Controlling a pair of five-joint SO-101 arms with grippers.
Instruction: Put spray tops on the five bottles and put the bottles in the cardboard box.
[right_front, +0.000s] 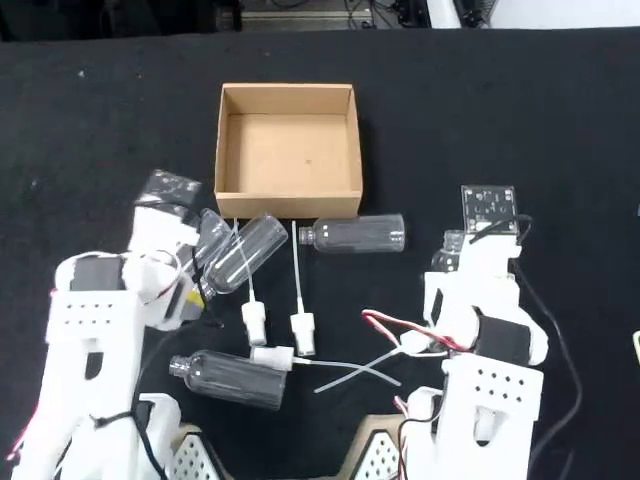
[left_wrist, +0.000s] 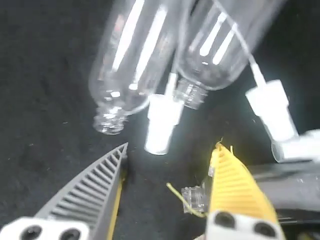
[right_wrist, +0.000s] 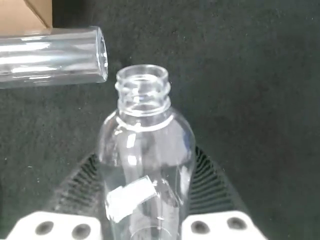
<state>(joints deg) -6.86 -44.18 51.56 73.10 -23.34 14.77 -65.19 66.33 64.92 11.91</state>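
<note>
Right gripper (right_wrist: 145, 200) gripped a clear, slick plastic bottle (right_wrist: 142, 145), threaded neck uncapped, off the cardboard box (right_front: 288, 195)'s near-right corner | left gripper (left_wrist: 172, 150) gaped wide, empty, left of white spray tops (left_wrist: 161, 125) off its near-left corner | I feared the smooth round bottle twisting during capping.
</note>
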